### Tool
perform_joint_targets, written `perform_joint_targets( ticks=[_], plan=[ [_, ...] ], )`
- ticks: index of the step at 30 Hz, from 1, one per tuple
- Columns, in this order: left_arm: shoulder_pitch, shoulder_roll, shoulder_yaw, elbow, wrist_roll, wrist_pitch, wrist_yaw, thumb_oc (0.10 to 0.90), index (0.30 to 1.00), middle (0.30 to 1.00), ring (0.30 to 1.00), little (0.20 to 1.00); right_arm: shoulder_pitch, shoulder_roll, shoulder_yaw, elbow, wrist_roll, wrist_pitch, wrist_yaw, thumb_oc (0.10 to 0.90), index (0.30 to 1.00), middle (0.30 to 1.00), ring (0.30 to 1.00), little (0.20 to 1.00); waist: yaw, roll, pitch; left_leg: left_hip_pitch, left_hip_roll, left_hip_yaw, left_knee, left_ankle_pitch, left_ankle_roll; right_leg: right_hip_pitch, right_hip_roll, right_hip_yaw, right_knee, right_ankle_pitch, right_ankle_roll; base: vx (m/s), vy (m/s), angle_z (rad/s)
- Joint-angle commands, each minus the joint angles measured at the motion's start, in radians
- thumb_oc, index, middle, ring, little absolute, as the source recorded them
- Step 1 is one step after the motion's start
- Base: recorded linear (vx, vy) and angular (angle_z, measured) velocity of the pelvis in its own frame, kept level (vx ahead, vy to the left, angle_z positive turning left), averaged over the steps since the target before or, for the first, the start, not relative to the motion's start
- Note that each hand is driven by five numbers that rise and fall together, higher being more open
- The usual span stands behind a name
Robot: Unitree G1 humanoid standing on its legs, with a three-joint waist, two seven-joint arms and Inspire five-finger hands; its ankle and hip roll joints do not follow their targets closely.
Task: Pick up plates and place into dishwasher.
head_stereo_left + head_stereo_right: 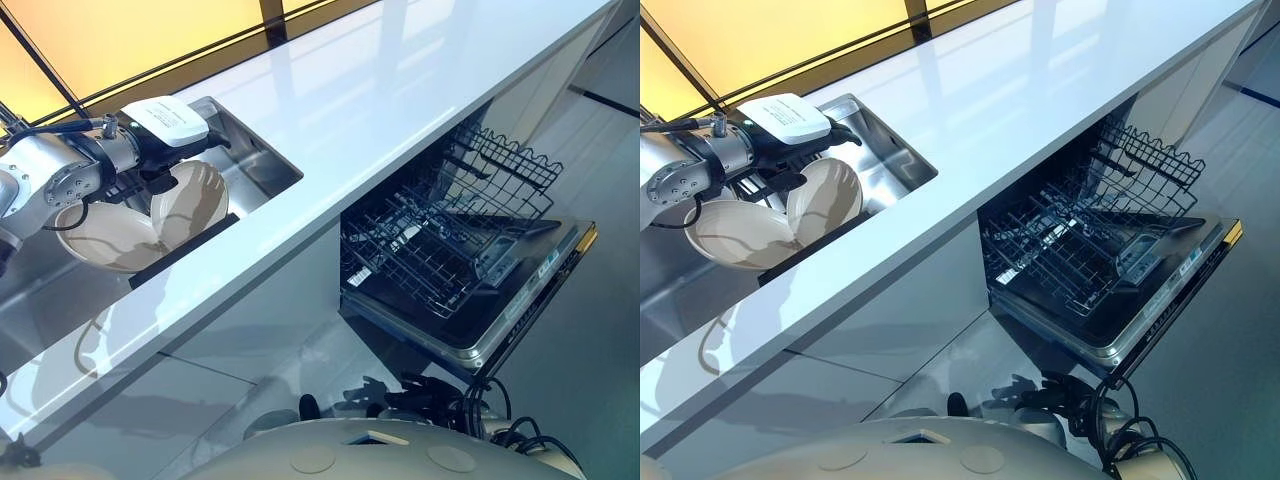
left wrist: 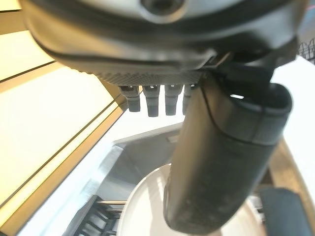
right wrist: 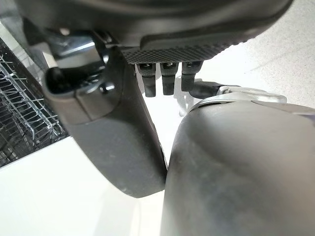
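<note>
Fingers (image 2: pixel 152 101) of the left hand (image 1: pixel 160 165) slant over 2 plates (image 1: pixel 150 215) in the sink (image 1: pixel 262 160), gripping nothing. Right hand (image 3: pixel 123 142) hangs low, relaxed. Dishwasher (image 1: pixel 450 260) racks stand empty; nothing is loaded yet.

Sink (image 1: pixel 262 160): partly taken up by two cream plates (image 1: pixel 190 200) leaning together, with the left hand (image 1: pixel 165 150) directly above them.
Counter (image 1: pixel 400 100): a bare strip is left between sink and dishwasher.
Dishwasher rack (image 1: pixel 440 240): pulled out over the lowered door (image 1: pixel 520 300), open from above.
</note>
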Motion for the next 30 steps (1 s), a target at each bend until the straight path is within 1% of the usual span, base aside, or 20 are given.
perform_joint_targets(
  ticks=[1,6,14,15,21,24,27,30],
  plan=[
    [-0.183,0.033,0.023,0.105,0.041,0.055,0.102,0.800,0.900,0.900,0.900,0.900,-0.022,-0.051,-0.012,0.003,0.021,-0.001,0.019,0.800,0.900,0.900,0.900,0.900,-0.009,0.038,-0.026,0.049,-0.044,-0.006,0.016,-0.156,0.015,-0.076,-0.022,-0.035,0.119,-0.050,0.111,0.05,-0.002,-0.06],
    [-0.164,0.016,0.016,0.110,0.077,0.044,0.128,0.800,0.900,0.900,0.900,0.900,-0.020,-0.052,-0.016,0.007,0.014,0.002,0.022,0.800,0.900,0.900,0.900,0.900,-0.015,0.037,-0.024,0.049,-0.045,-0.001,0.019,-0.157,0.015,-0.074,-0.019,-0.030,0.114,-0.048,0.110,0.05,-0.003,-0.02],
    [-0.157,-0.008,0.002,0.114,0.095,0.065,0.183,0.800,0.900,0.900,0.900,0.900,-0.018,-0.050,-0.020,0.015,0.010,0.005,0.020,0.800,0.900,0.900,0.900,0.900,-0.023,0.037,-0.023,0.050,-0.046,0.003,0.020,-0.158,0.014,-0.073,-0.016,-0.024,0.108,-0.045,0.109,0.05,0.000,-0.02],
    [-0.145,-0.016,0.007,0.121,0.102,0.071,0.204,0.800,0.900,0.900,0.900,0.900,-0.017,-0.050,-0.022,0.015,0.008,0.006,0.021,0.800,0.900,0.900,0.900,0.900,-0.025,0.036,-0.021,0.050,-0.047,0.004,0.021,-0.158,0.014,-0.073,-0.015,-0.022,0.107,-0.045,0.109,0.03,-0.002,-0.02],
    [-0.115,-0.045,0.007,0.148,0.126,0.097,0.236,0.800,0.900,0.900,0.900,0.900,-0.015,-0.051,-0.026,0.017,0.005,0.010,0.023,0.800,0.900,0.900,0.900,0.900,-0.033,0.035,-0.019,0.050,-0.048,0.010,0.023,-0.160,0.015,-0.073,-0.013,-0.016,0.101,-0.042,0.108,0.04,-0.006,-0.06],
    [-0.101,-0.058,0.010,0.167,0.155,0.089,0.253,0.800,0.900,0.900,0.900,0.900,-0.014,-0.052,-0.029,0.018,0.000,0.012,0.025,0.800,0.900,0.900,0.900,0.900,-0.037,0.034,-0.017,0.049,-0.047,0.015,0.026,-0.161,0.015,-0.075,-0.012,-0.012,0.100,-0.041,0.108,0.04,-0.004,-0.07],
    [-0.097,-0.068,0.003,0.172,0.164,0.090,0.254,0.800,0.900,0.900,0.900,0.900,-0.014,-0.052,-0.027,0.016,0.001,0.015,0.020,0.800,0.900,0.900,0.900,0.900,-0.041,0.036,-0.016,0.048,-0.048,0.017,0.028,-0.162,0.015,-0.076,-0.012,-0.009,0.100,-0.041,0.108,0.03,0.000,-0.02],
    [-0.099,-0.083,-0.005,0.179,0.174,0.098,0.227,0.800,0.900,0.900,0.900,0.900,-0.016,-0.052,-0.028,0.015,-0.001,0.020,0.019,0.800,0.900,0.900,0.900,0.900,-0.045,0.036,-0.012,0.047,-0.049,0.019,0.032,-0.165,0.017,-0.076,-0.012,-0.005,0.098,-0.038,0.109,0.04,-0.004,-0.04]
  ],
)
